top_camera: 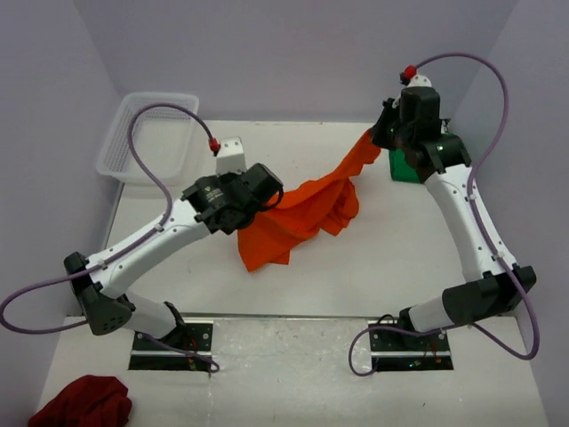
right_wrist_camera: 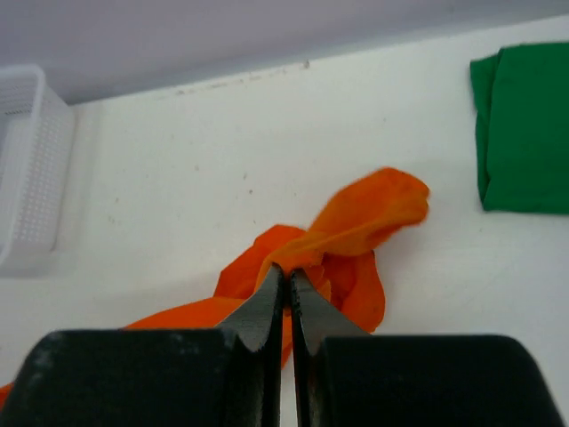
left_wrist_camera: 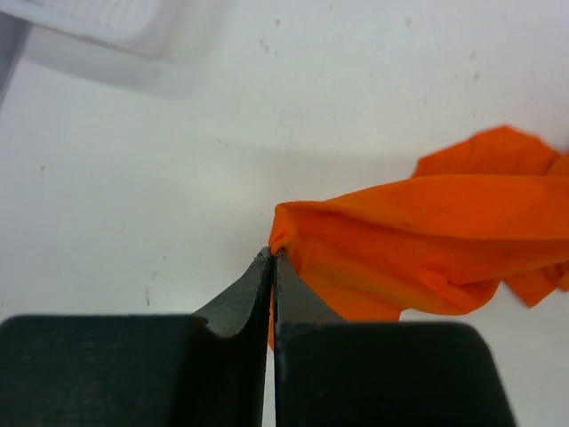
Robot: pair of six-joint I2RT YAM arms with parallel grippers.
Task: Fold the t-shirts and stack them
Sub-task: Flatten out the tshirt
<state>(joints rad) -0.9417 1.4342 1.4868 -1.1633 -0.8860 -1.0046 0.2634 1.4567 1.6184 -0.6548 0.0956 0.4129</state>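
Note:
The orange t-shirt [top_camera: 302, 213] hangs stretched between both grippers above the table, its lower part bunched and drooping. My left gripper [top_camera: 271, 197] is shut on one edge of it; in the left wrist view the cloth [left_wrist_camera: 427, 240] is pinched at the gripper's tips [left_wrist_camera: 274, 253]. My right gripper [top_camera: 380, 133] is shut on the other end, held higher at the back right; the right wrist view shows the cloth [right_wrist_camera: 356, 222] pinched at the gripper's tips [right_wrist_camera: 286, 271]. The dark green t-shirt [top_camera: 418, 160] lies folded at the back right, partly hidden by the right arm, and shows in the right wrist view [right_wrist_camera: 524, 124].
A white mesh basket [top_camera: 147, 133] stands at the back left, also in the right wrist view [right_wrist_camera: 27, 169]. A dark red cloth [top_camera: 84, 400] lies off the table at the front left. Purple cables loop off both arms.

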